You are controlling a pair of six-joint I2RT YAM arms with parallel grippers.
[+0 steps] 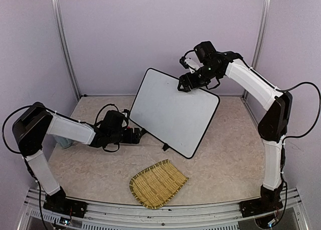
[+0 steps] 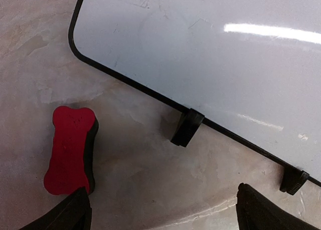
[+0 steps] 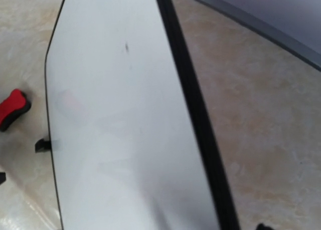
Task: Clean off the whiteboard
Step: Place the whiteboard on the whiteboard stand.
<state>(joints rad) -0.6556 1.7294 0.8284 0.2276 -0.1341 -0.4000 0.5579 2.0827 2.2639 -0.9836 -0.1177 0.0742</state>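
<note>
The whiteboard [image 1: 173, 112] stands tilted on its two black feet [image 2: 186, 127], leaning back. It looks nearly blank, with faint smudges and one small dark mark [image 3: 126, 47]. My right gripper [image 1: 184, 83] is open at the board's top edge. My left gripper [image 2: 165, 217] is open and empty, low over the table in front of the board's lower left corner. A red and black eraser [image 2: 70, 150] lies on the table just beside my left finger [image 2: 70, 215], outside the jaws. It also shows in the right wrist view [image 3: 12, 108].
A woven straw mat [image 1: 157, 183] lies at the front middle of the table. Metal frame posts and purple walls close in the back and sides. A pale object [image 1: 64, 141] sits behind my left arm.
</note>
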